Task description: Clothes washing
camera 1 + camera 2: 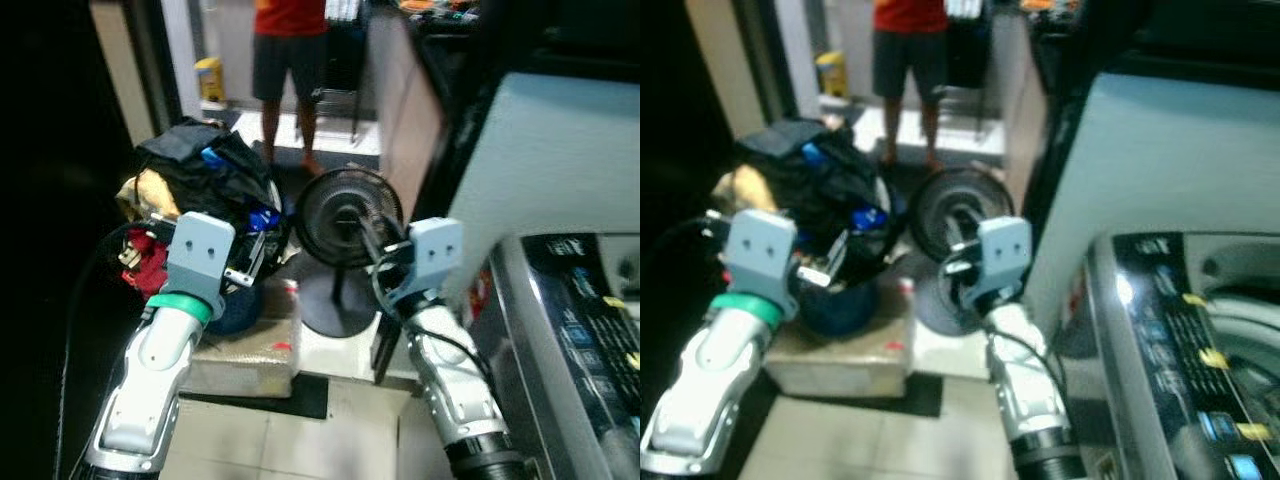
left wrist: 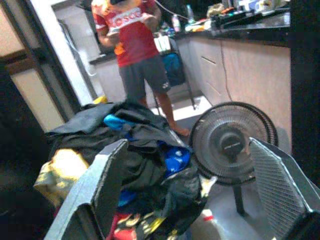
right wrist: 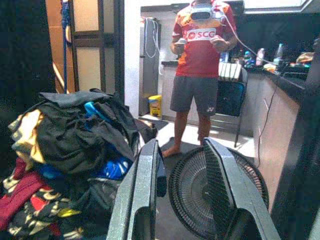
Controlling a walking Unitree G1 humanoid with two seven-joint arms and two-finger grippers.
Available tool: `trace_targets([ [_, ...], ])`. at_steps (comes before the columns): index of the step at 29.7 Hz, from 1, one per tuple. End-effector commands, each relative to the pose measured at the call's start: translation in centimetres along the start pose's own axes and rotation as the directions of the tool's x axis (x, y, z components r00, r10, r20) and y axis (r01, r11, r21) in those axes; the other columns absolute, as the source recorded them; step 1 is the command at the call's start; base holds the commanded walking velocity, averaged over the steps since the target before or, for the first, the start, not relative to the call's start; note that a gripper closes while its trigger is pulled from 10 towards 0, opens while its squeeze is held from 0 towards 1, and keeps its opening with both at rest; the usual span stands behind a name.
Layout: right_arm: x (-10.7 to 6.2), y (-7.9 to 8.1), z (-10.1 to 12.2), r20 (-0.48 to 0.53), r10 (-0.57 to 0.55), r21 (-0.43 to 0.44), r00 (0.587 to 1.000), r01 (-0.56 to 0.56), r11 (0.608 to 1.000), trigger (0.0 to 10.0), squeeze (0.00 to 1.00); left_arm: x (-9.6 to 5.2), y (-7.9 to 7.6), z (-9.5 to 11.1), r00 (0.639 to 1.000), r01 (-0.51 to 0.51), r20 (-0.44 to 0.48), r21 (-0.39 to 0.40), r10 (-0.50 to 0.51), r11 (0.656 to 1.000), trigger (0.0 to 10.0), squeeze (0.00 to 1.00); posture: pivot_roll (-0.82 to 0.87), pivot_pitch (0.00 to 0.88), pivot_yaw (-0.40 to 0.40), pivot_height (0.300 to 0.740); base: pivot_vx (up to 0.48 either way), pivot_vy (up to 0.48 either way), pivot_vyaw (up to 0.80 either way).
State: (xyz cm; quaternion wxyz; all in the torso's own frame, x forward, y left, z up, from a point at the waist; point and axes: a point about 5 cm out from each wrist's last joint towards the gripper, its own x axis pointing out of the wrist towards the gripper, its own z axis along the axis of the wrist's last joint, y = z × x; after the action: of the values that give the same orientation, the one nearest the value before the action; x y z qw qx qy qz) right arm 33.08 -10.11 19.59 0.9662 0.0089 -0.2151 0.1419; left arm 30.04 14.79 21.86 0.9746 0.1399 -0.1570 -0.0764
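Well, person's (image 3: 202,65) red shirt (image 3: 201,42) reads "SCG", approx.

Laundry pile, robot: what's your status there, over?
Left gripper open, raised toward the clothes pile, not touching. Right gripper open, empty, facing the floor fan. Fan beside pile; person standing behind.

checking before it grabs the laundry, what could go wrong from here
1. The floor fan stands right beside the clothes pile, just past the right gripper; a reach could knock it over.
2. The pile is heaped loosely and overhangs its container; the open left gripper pulling one garment may drag others onto the floor.
3. A person stands well behind the pile, out of a swing's reach unless they step closer.
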Motion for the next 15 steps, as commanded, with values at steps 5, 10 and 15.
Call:
trace_targets([
  [5, 0.13, 0.80, 0.05, -0.001, 0.033, 0.017, 0.999, -0.033, 0.999, 10.0, 0.00, -0.21, 0.27, -0.46, 1.000, -0.016, -0.016, 0.030, 0.016, 0.999, 10.0, 0.00, 0.10, 0.020, 0.018, 0.740, 0.000, 0.000, 0.78],
  [10, 0.13, 0.88, 0.03, -0.002, 0.034, 0.017, 0.999, -0.034, 0.999, 10.0, 0.00, -0.15, 0.47, -0.44, 1.000, -0.025, -0.012, 0.032, 0.025, 0.999, 10.0, 0.00, 0.10, 0.021, 0.018, 0.740, 0.337, 0.000, 0.78],
  [15, 0.10, 0.87, 0.04, 0.002, 0.027, 0.025, 1.000, -0.027, 0.999, 10.0, 0.00, -0.15, 0.51, -0.45, 1.000, -0.028, -0.013, 0.032, 0.029, 0.999, 10.0, 0.00, 0.10, 0.021, 0.018, 0.740, 0.333, 0.000, 0.22],
])
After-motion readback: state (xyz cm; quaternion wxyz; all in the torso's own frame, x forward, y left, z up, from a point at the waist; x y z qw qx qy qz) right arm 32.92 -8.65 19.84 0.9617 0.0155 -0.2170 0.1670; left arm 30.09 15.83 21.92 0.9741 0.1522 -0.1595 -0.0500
